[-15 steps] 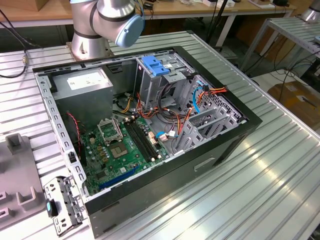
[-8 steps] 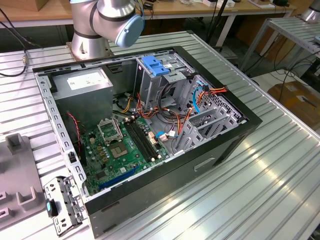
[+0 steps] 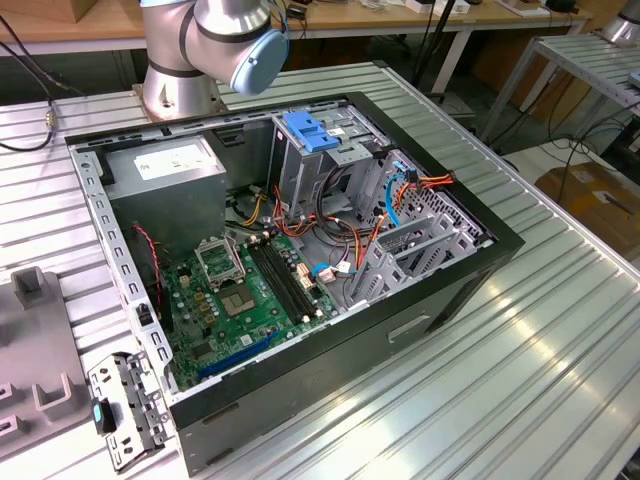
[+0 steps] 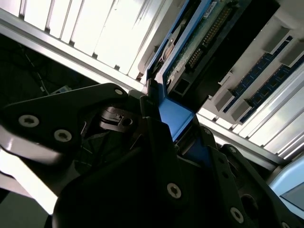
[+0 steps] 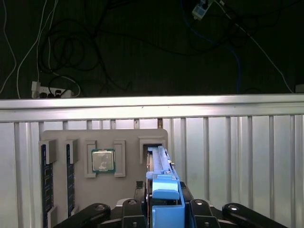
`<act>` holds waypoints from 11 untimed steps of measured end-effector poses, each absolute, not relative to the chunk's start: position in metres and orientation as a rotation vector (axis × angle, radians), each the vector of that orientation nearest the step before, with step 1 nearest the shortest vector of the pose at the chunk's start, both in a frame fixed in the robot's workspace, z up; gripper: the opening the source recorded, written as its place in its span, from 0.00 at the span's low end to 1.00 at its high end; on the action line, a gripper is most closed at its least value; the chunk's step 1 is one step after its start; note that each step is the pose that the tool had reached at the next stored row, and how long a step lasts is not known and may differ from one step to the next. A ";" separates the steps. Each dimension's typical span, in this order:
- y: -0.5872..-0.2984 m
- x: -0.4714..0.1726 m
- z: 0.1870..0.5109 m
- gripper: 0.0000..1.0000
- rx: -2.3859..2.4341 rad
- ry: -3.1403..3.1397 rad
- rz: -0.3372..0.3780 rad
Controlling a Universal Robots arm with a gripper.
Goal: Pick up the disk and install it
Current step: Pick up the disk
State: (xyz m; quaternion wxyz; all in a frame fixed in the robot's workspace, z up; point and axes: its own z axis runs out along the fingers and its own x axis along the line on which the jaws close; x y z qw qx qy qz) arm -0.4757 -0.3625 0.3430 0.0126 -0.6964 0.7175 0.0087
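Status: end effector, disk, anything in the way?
End effector shut on disk, at its blue rail. Disk on edge in grey tray slot, not yet in PC case. Nothing seen in the way.

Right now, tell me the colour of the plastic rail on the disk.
Blue. The rail on the disk shows best in the first wrist view.

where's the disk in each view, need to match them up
Exterior view: open case on the ribbed table.
First wrist view: disk edge-on between the jaws, far end at the grey tray's slot.
Second wrist view: disk's circuit-board side, blue rail between the jaws.
Shared landmark: the ribbed table, in all three.
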 end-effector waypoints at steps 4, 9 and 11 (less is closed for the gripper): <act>-0.363 -0.476 0.347 0.37 -2.171 2.236 0.027; -0.363 -0.476 0.351 0.37 -2.171 2.236 0.027; -0.363 -0.476 0.353 0.37 -2.171 2.236 0.027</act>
